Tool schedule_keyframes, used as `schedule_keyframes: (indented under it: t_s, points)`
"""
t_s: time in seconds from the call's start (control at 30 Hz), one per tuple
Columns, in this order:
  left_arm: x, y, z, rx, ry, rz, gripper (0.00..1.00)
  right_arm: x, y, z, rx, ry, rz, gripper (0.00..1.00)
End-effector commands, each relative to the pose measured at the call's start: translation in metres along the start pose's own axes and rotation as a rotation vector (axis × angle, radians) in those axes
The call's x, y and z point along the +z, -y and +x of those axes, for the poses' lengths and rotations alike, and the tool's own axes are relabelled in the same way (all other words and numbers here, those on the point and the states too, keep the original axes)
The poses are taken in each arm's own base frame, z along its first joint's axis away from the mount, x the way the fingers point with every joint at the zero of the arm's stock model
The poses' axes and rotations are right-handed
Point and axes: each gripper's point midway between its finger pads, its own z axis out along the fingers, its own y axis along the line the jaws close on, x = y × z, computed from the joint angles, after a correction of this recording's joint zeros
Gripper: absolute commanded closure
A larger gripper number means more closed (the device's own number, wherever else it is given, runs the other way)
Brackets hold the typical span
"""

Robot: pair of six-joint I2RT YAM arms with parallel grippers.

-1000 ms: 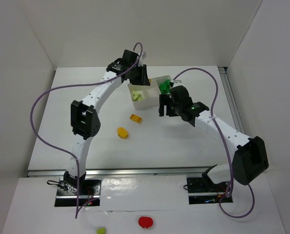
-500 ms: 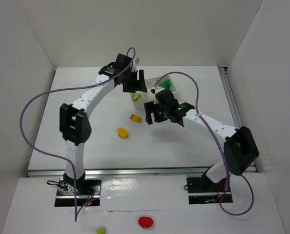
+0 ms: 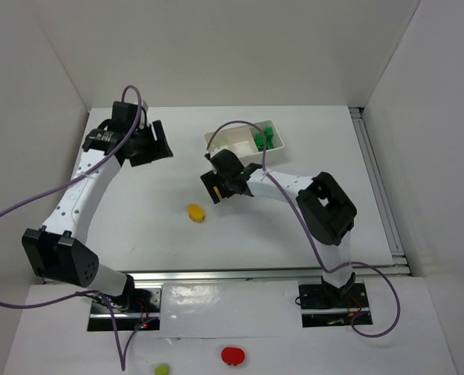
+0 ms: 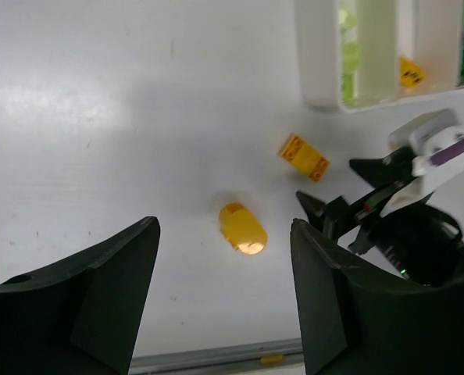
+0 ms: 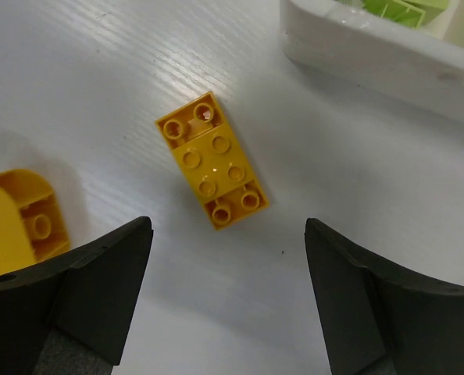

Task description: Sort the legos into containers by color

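Nearly there: legos (image 3: 265, 139) sit in the tray (image 3: 233, 139), but an orange brick (image 5: 211, 160) and a rounded piece (image 4: 242, 228) lie on the desk (image 3: 138, 211). Your left jaws and right jaws stand open, empty.

A white table (image 3: 138, 219) fills the middle of the scene. Its surface is matt, with a few faint scuffs and dark specks. Close up it shows fine parallel lines, and a soft patch of glare lies on it in the left wrist view. Plain white walls close it in on three sides: a left wall (image 3: 29, 148), a back wall (image 3: 240, 47) and a right wall (image 3: 439, 133). A metal rail (image 3: 232, 275) runs along the table's near edge, and a second rail (image 3: 377, 195) runs along its right edge. In front of the near rail lies a white ledge (image 3: 240, 316). A red round object (image 3: 233, 356) rests on it, close to the bottom edge of the overhead view.
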Motion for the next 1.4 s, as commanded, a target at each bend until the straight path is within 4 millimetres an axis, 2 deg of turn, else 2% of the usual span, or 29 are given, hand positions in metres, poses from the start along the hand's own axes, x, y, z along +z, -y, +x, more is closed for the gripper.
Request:
schedule_keyframes:
  t_s: [0.0, 0.03, 0.13, 0.27, 0.33, 0.37, 0.4, 0.47, 0.53, 0.57, 0.6, 0.63, 0.7, 0.77, 0.8, 0.87, 0.93, 1.0, 1.1, 1.13, 1.17, 1.2, 1.23, 1.27, 1.3, 1.37]
  points:
    - [0.003, -0.023, 0.033, -0.051, -0.097, -0.062, 0.23, 0.014, 0.005, -0.03, -0.024, 0.093, 0.025, 0.15]
    - [0.004, -0.025, 0.046, -0.063, -0.128, -0.058, 0.23, 0.018, 0.003, -0.028, -0.025, 0.091, 0.015, 0.16]
    - [0.006, -0.023, 0.064, -0.099, -0.172, -0.031, 0.23, 0.027, -0.008, -0.028, -0.025, 0.102, -0.041, 0.2]
    - [0.013, -0.027, 0.09, -0.14, -0.248, -0.033, 0.23, 0.034, -0.01, -0.022, -0.023, 0.092, -0.029, 0.39]
    - [0.015, -0.021, 0.099, -0.122, -0.267, -0.032, 0.23, 0.026, -0.01, -0.031, -0.001, 0.126, -0.011, 0.5]
    - [0.015, -0.02, 0.104, -0.115, -0.278, -0.032, 0.23, 0.015, -0.01, -0.036, 0.002, 0.15, -0.015, 0.55]
    - [0.018, -0.02, 0.11, -0.108, -0.289, -0.032, 0.21, 0.009, -0.01, -0.04, 0.017, 0.169, -0.019, 0.67]
    - [0.028, -0.021, 0.13, -0.093, -0.349, -0.057, 0.13, -0.01, -0.009, -0.055, 0.036, 0.22, -0.019, 0.75]
    - [0.031, -0.017, 0.137, -0.068, -0.363, -0.059, 0.08, -0.02, -0.005, -0.055, 0.039, 0.228, -0.008, 0.79]
    - [0.037, -0.015, 0.146, -0.058, -0.379, -0.068, 0.05, -0.033, -0.005, -0.066, 0.044, 0.262, -0.014, 0.79]
    - [0.037, -0.015, 0.152, -0.061, -0.392, -0.072, 0.04, -0.038, -0.002, -0.064, 0.045, 0.257, 0.001, 0.79]
    - [0.041, -0.014, 0.151, -0.061, -0.388, -0.07, 0.04, -0.043, 0.0, -0.06, 0.043, 0.249, 0.002, 0.81]
    - [0.042, -0.011, 0.154, -0.073, -0.389, -0.068, 0.04, -0.063, 0.003, -0.068, 0.05, 0.286, 0.005, 0.81]
    - [0.044, -0.001, 0.154, -0.056, -0.378, -0.036, 0.04, -0.074, 0.007, -0.065, 0.051, 0.278, 0.02, 0.81]
    - [0.047, -0.004, 0.159, -0.056, -0.397, -0.048, 0.04, -0.089, 0.01, -0.073, 0.057, 0.308, 0.027, 0.81]
    - [0.053, 0.003, 0.163, -0.037, -0.402, -0.036, 0.04, -0.1, 0.018, -0.078, 0.067, 0.33, 0.064, 0.81]
    - [0.057, 0.01, 0.171, -0.022, -0.425, -0.035, 0.04, -0.106, 0.028, -0.081, 0.102, 0.336, 0.101, 0.81]
    - [0.067, 0.015, 0.181, -0.007, -0.457, -0.042, 0.02, -0.11, 0.053, -0.092, 0.151, 0.361, 0.165, 0.81]
    - [0.079, 0.021, 0.188, -0.009, -0.479, -0.061, 0.02, -0.097, 0.079, -0.103, 0.197, 0.35, 0.21, 0.81]
    - [0.082, 0.024, 0.191, -0.013, -0.479, -0.067, 0.02, -0.083, 0.084, -0.101, 0.2, 0.326, 0.223, 0.81]
    - [0.085, 0.026, 0.189, -0.022, -0.478, -0.069, 0.02, -0.083, 0.089, -0.116, 0.213, 0.351, 0.229, 0.81]
    - [0.087, 0.026, 0.193, -0.021, -0.485, -0.082, 0.02, -0.078, 0.1, -0.121, 0.227, 0.351, 0.245, 0.81]
    - [0.093, 0.022, 0.197, -0.03, -0.494, -0.109, 0.02, -0.063, 0.104, -0.115, 0.218, 0.315, 0.259, 0.81]
    - [0.096, 0.025, 0.2, -0.021, -0.497, -0.105, 0.02, -0.061, 0.104, -0.125, 0.22, 0.33, 0.257, 0.81]
    - [0.099, 0.022, 0.202, -0.026, -0.498, -0.124, 0.02, -0.057, 0.12, -0.128, 0.24, 0.336, 0.286, 0.81]
    - [0.107, 0.018, 0.206, -0.033, -0.497, -0.144, 0.02, -0.04, 0.126, -0.124, 0.246, 0.309, 0.279, 0.78]
